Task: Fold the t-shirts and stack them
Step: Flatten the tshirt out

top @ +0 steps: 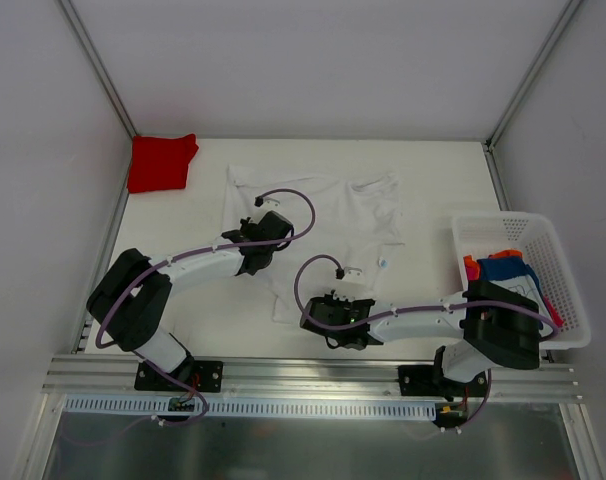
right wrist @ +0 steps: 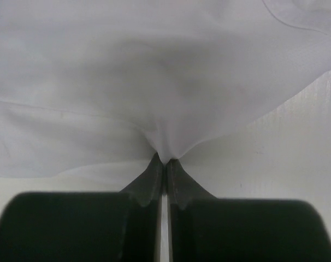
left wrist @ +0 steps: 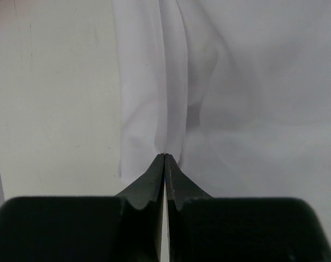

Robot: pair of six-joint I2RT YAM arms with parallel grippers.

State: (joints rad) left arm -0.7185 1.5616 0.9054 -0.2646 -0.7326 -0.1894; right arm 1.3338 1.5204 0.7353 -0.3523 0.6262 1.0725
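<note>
The white t-shirt (top: pixel 328 215) lies spread and rumpled in the middle of the table. My left gripper (top: pixel 245 232) is shut on its left edge; in the left wrist view the tips (left wrist: pixel 164 156) pinch a fold of white cloth (left wrist: pixel 154 93). My right gripper (top: pixel 335 300) is shut on the shirt's near edge; in the right wrist view the tips (right wrist: pixel 165 160) pinch gathered white cloth (right wrist: pixel 171 82). A folded red t-shirt (top: pixel 161 161) lies at the far left corner. The blue t-shirt (top: pixel 510 269) and the orange-red t-shirt (top: pixel 472 268) sit in the basket.
A white plastic mesh basket (top: pixel 568 290) stands at the right edge of the table (top: pixel 433 170), beside my right arm's base. White walls enclose the table on three sides. An aluminium rail (top: pixel 313 375) runs along the near edge.
</note>
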